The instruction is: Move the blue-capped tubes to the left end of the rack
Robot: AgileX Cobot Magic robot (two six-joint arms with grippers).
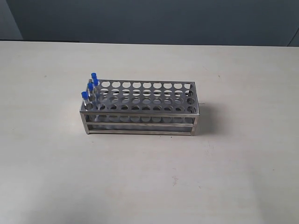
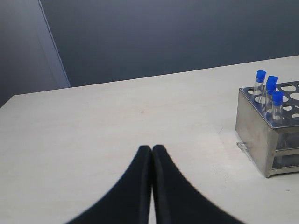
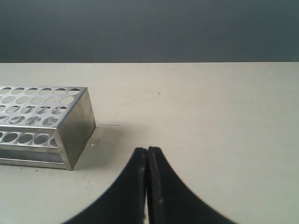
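The silver rack [image 1: 145, 109] stands in the middle of the pale table in the exterior view. Several blue-capped tubes [image 1: 90, 88] stand upright in the holes at its left end. In the left wrist view the same tubes [image 2: 269, 89] rise from the rack's near end [image 2: 254, 126], well off to the side of my left gripper [image 2: 152, 148], which is shut and empty above bare table. My right gripper [image 3: 147, 150] is also shut and empty, a short way from the rack's other end [image 3: 77, 128], whose holes hold nothing. Neither gripper shows in the exterior view.
The pale table [image 1: 149, 177] spreads wide around the rack on all sides. A dark blue-grey wall [image 1: 154, 21] runs along its far edge. A small shiny scrap [image 2: 243, 148] lies on the table by the rack's corner.
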